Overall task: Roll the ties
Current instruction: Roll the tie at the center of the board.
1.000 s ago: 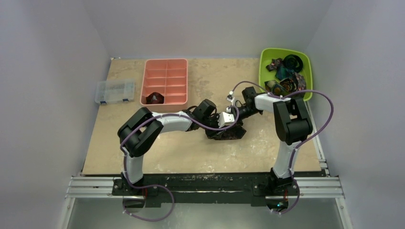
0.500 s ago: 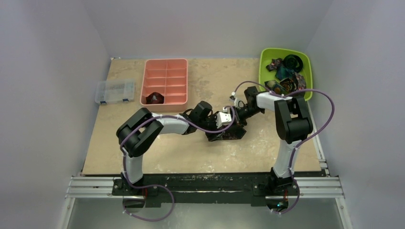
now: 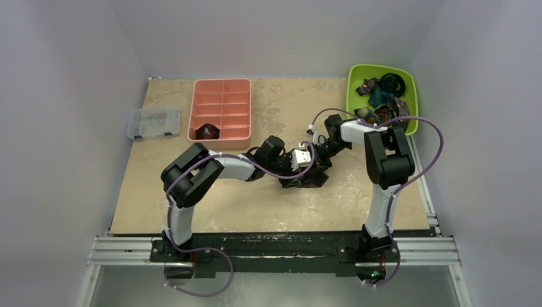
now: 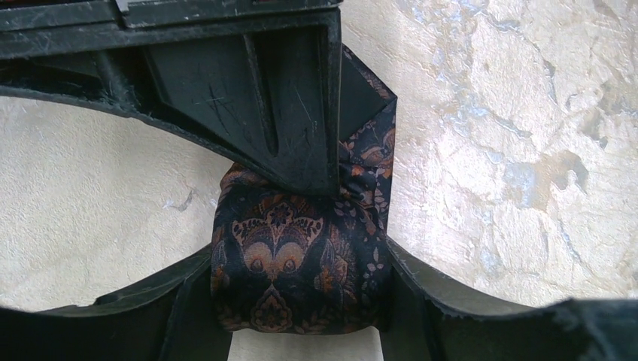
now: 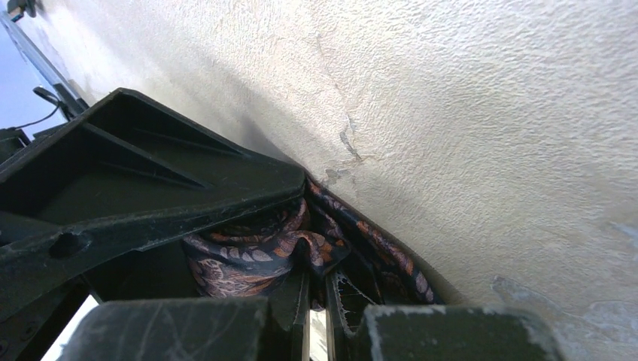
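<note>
My left gripper (image 4: 297, 320) is clasping the dark paisley fabric tie roll (image 4: 293, 248); my right gripper (image 5: 316, 284) is pinching its folds

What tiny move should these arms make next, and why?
Likely one more turn of the coil: the dark brown-patterned fabric necktie sits partly rolled between the left pincer's fingers, the right pincer pinches it shut, and unrolled fabric shows beyond it.

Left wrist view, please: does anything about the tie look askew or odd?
Slightly: the paisley tie is a lumpy bundle rather than a neat coil, and a loose fold pokes out at its upper right. Nothing looks spilled or damaged.
</note>
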Tool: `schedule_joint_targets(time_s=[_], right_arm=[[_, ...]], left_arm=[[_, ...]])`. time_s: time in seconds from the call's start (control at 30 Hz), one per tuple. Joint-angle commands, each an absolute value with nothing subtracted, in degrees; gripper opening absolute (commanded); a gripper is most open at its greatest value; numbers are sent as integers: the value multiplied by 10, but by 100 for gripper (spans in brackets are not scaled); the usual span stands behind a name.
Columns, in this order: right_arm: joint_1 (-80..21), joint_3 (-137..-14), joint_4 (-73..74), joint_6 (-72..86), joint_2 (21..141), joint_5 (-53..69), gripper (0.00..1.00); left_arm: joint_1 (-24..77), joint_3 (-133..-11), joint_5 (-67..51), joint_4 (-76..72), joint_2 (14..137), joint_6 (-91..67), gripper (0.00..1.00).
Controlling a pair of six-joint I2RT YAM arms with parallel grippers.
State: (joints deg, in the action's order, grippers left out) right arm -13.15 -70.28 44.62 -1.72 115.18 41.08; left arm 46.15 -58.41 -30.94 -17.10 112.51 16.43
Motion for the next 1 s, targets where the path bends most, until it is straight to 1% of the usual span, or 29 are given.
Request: schedule_joint_targets(time_s=[0.0,0.13,0.27,0.3,0.37,0.4,0.53,0.67,0.7,0.77,0.87,0.93,0.97], right_arm=[[-156,-690,394,-61,1185,260,0],[-162,-687,381,-51,1182,290,0],[-161,-698,388,-62,1165,348,1],[-155,-704,398,-68,1158,358,6],[-137,-715,420,-77,1146,386,16],[-126,-718,433,-82,1139,403,22],[-95,-721,483,-113,1107,457,40],[-94,-707,489,-108,1072,511,62],[-95,-703,482,-95,1069,527,64],[-102,-695,464,-70,1071,546,64],[-115,-686,438,-45,1087,545,59],[-119,-686,434,-44,1100,529,50],[-119,-685,435,-44,1106,517,41]], left_arm=[[464,-600,-311,-207,1136,133,56],[472,-616,-275,-171,1133,88,46],[481,-610,-220,-118,1131,110,32],[482,-603,-205,-107,1128,118,29],[482,-594,-193,-76,1122,135,27],[482,-587,-186,-65,1118,142,27],[485,-577,-174,-28,1110,172,27],[495,-590,-165,-11,1118,193,28],[497,-598,-163,-4,1123,194,28],[500,-610,-156,-1,1129,195,29],[505,-622,-146,22,1137,200,31],[506,-627,-143,30,1138,202,34],[506,-627,-142,31,1139,205,35]])
